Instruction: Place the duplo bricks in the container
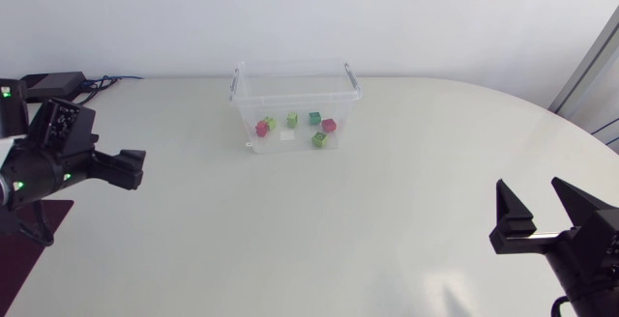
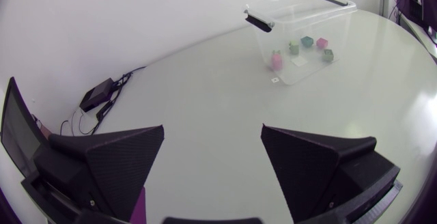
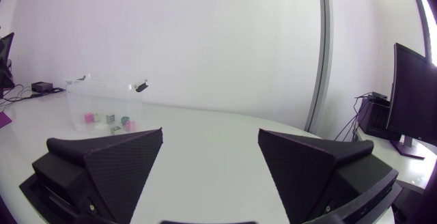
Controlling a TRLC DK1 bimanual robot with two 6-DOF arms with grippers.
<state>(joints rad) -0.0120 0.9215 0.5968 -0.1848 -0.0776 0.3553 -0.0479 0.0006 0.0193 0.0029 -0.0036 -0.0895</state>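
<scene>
A clear plastic container (image 1: 244,100) with black handle clips stands at the back middle of the white table. Several small duplo bricks lie on its floor, among them a pink one (image 1: 262,129), a teal one (image 1: 314,118) and a green one (image 1: 318,139). My left gripper (image 1: 135,167) hangs open and empty at the left edge, far from the container (image 2: 341,36). Its wrist view shows the pink brick (image 2: 276,61) well ahead of the left gripper (image 2: 213,130). My right gripper (image 1: 537,201) is open and empty at the front right. Its view shows the container (image 3: 109,94) far ahead of the right gripper (image 3: 210,134).
A black power adapter (image 1: 53,83) with cables lies at the back left corner, also visible as the adapter (image 2: 97,94) in the left wrist view. A small white label (image 1: 286,135) sits on the container floor. Bare tabletop stretches between both arms and the container.
</scene>
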